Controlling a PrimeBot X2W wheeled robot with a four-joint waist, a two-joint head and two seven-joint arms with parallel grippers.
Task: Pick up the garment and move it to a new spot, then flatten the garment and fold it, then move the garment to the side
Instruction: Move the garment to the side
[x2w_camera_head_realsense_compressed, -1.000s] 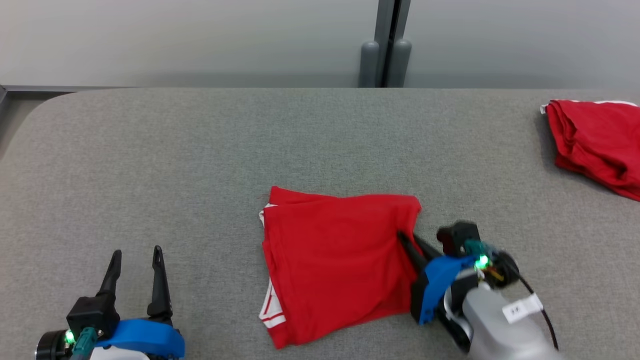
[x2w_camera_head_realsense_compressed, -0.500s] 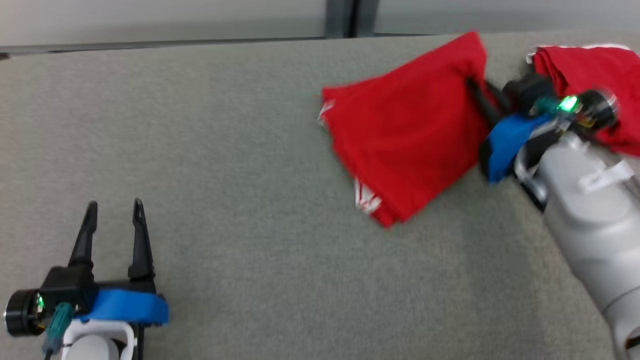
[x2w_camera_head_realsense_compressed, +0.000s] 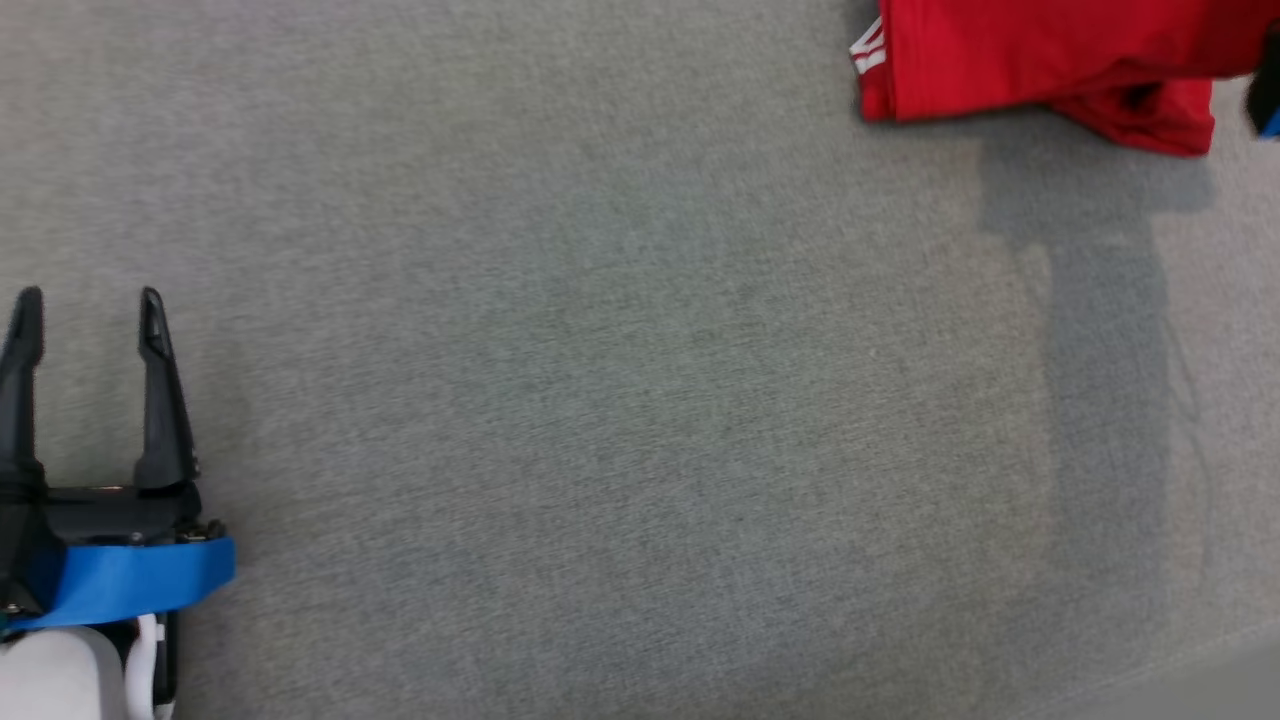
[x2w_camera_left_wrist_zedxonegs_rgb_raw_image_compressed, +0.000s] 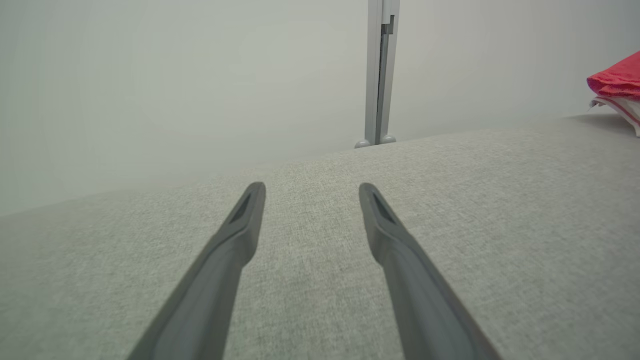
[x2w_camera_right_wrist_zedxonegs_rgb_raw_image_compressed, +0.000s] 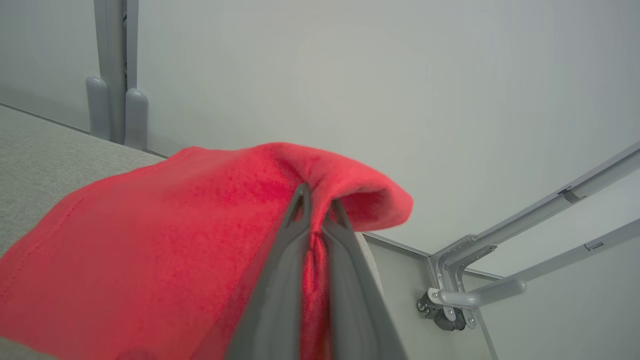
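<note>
The red garment (x2w_camera_head_realsense_compressed: 1040, 50) with white trim lies across the top right corner of the head view, over the grey table (x2w_camera_head_realsense_compressed: 600, 400). In the right wrist view my right gripper (x2w_camera_right_wrist_zedxonegs_rgb_raw_image_compressed: 318, 200) is shut on a raised fold of the red garment (x2w_camera_right_wrist_zedxonegs_rgb_raw_image_compressed: 150, 240), which drapes over both fingertips and down to the left. A dark and blue bit of that gripper (x2w_camera_head_realsense_compressed: 1266, 100) shows at the head view's right edge. My left gripper (x2w_camera_head_realsense_compressed: 87, 305) rests open at the lower left, far from the cloth, and the left gripper (x2w_camera_left_wrist_zedxonegs_rgb_raw_image_compressed: 311, 190) has nothing between its fingers.
A red lump (x2w_camera_head_realsense_compressed: 1150, 125) hangs below the garment's right end; I cannot tell if it is a separate piece. Red cloth with white edges (x2w_camera_left_wrist_zedxonegs_rgb_raw_image_compressed: 617, 82) lies far right in the left wrist view. A table corner and metal frame (x2w_camera_right_wrist_zedxonegs_rgb_raw_image_compressed: 475, 295) sit beyond the held fold. A grey post (x2w_camera_left_wrist_zedxonegs_rgb_raw_image_compressed: 378, 75) stands by the wall.
The head camera has swung, so the whole picture shifted. My right gripper, still shut on the garment, has carried it from the table's middle toward the far right. The left gripper stays open.
</note>
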